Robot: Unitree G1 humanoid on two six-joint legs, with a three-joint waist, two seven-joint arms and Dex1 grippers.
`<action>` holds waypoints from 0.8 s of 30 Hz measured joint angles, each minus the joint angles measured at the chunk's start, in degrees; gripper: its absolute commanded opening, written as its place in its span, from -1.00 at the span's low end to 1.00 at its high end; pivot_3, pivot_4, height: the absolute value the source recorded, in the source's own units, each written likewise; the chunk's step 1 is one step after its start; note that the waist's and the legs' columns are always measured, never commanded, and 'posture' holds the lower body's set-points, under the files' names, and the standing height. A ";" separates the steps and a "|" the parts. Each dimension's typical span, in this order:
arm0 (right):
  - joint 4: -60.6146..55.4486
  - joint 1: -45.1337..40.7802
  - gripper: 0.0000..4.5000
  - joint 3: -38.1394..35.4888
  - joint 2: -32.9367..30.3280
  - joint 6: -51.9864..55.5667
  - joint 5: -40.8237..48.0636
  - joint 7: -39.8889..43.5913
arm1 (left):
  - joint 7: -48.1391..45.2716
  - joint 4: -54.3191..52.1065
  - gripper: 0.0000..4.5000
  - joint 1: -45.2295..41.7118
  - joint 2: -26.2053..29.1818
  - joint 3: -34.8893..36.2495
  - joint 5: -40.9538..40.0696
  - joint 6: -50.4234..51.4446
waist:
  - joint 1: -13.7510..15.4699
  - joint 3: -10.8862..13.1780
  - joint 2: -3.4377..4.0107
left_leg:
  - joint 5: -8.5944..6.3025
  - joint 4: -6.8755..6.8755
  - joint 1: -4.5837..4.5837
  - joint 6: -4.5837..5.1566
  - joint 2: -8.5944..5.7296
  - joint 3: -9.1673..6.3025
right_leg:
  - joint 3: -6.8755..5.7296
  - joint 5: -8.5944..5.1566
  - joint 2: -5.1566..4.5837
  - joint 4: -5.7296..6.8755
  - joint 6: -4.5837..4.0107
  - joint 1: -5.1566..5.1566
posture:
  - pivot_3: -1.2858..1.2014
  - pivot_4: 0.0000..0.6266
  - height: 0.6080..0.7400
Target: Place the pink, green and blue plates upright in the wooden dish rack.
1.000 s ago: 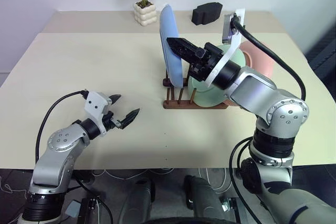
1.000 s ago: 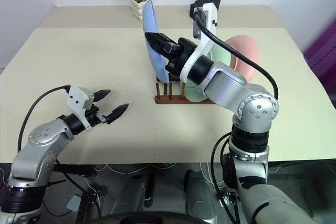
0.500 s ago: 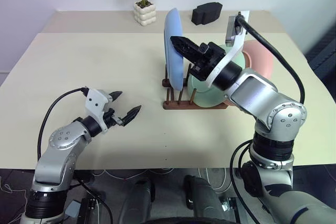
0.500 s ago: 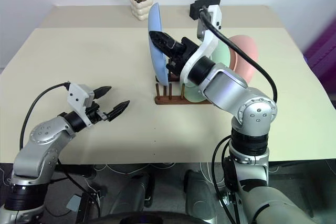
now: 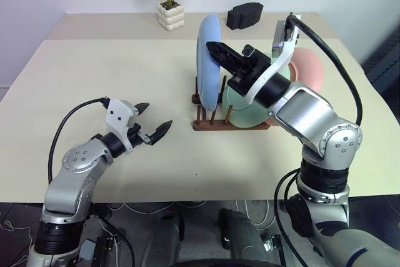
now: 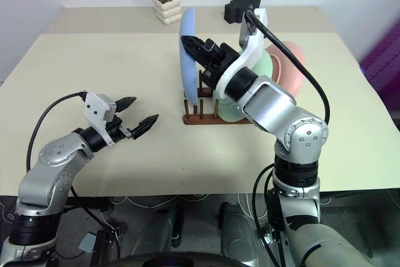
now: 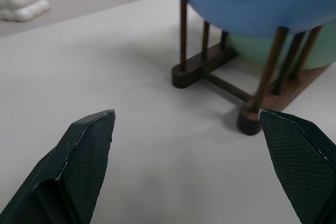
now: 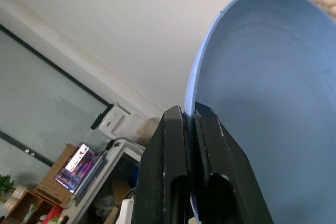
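The blue plate (image 5: 209, 60) stands nearly upright over the left end of the wooden dish rack (image 5: 231, 123), its lower edge down among the pegs. My right gripper (image 5: 211, 47) is shut on its upper rim, and the right wrist view shows the two fingers pinching the rim of the blue plate (image 8: 252, 108). The green plate (image 5: 245, 105) stands in the rack behind it, and the pink plate (image 5: 309, 70) stands further right. My left gripper (image 5: 154, 123) hovers open over the table left of the rack, empty. In the left wrist view the rack (image 7: 231, 82) lies ahead.
A white pot with a plant (image 5: 172, 15) and a black object (image 5: 245, 15) stand at the back of the table. Bare tabletop (image 5: 112, 67) lies left of the rack.
My right gripper has rolled and tipped the blue plate more upright, shifting it slightly right over the rack. The left gripper drifted a little up and toward the rack, still open.
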 measured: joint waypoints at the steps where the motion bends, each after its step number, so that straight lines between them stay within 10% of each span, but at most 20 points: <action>1: 0.02 0.01 -1.00 0.13 -0.27 -0.20 0.47 -0.26 | 0.09 0.00 0.99 0.00 0.00 -0.03 -0.02 0.14 | 0.01 0.00 0.00 | 0.00 0.00 0.00 0.00 0.00 0.00 | 0.00 0.00 0.00 0.00 0.00 0.00 | 0.03 -0.52 0.97; 5: 0.09 0.05 -0.86 0.79 -0.48 -1.11 1.53 -1.25 | -0.08 0.00 1.00 0.17 0.00 -0.04 -0.17 0.15 | 0.00 0.00 0.00 | -0.01 -0.01 0.00 0.01 0.01 0.00 | 0.00 -0.02 0.00 -0.01 -0.04 -0.01 | 0.03 -0.52 0.97; 14: 0.41 0.29 0.98 1.30 -1.17 -2.28 3.12 -2.19 | -1.63 0.83 1.00 1.94 0.00 -0.04 -0.16 -1.59 | 0.03 0.01 0.01 | -0.02 -0.01 -0.01 0.03 0.04 -0.01 | 0.00 -0.10 0.00 -0.01 -0.17 -0.03 | 0.03 -0.52 0.97; 24: 1.17 -0.03 0.99 2.09 -3.62 -2.70 1.15 -0.47 | -1.80 1.94 1.00 2.13 -0.11 -0.27 -0.12 -2.84 | 0.06 0.01 0.02 | -0.03 -0.01 -0.03 0.04 0.05 -0.01 | 0.01 -0.11 0.00 -0.03 -0.19 -0.06 | 0.03 -0.52 0.97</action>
